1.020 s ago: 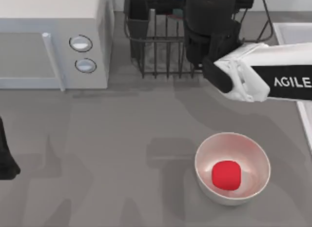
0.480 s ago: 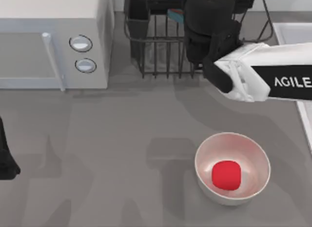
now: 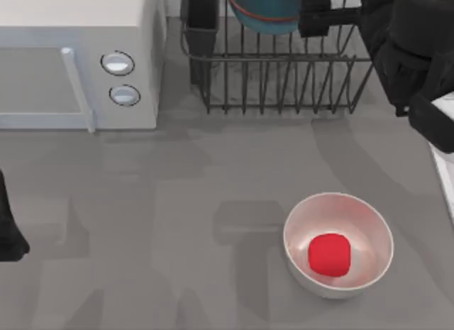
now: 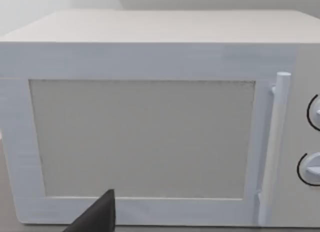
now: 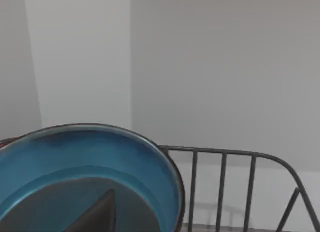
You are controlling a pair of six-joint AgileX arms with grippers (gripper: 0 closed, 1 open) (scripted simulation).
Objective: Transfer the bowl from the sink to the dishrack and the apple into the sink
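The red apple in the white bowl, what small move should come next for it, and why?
Probably pull the right arm back up and leave the small red apple where it is. The teal-blue round bowl already sits in the dark wire dishrack, while the apple lies in the glossy white bowl, not the sink.

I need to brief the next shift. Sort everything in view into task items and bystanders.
Part of the job:
- bowl, teal-blue, in the dishrack
- apple, red, inside the white bowl
- sink, at the table's right edge
- right gripper, by the rack

Just lying about:
- microwave
- left gripper, parked at the left edge
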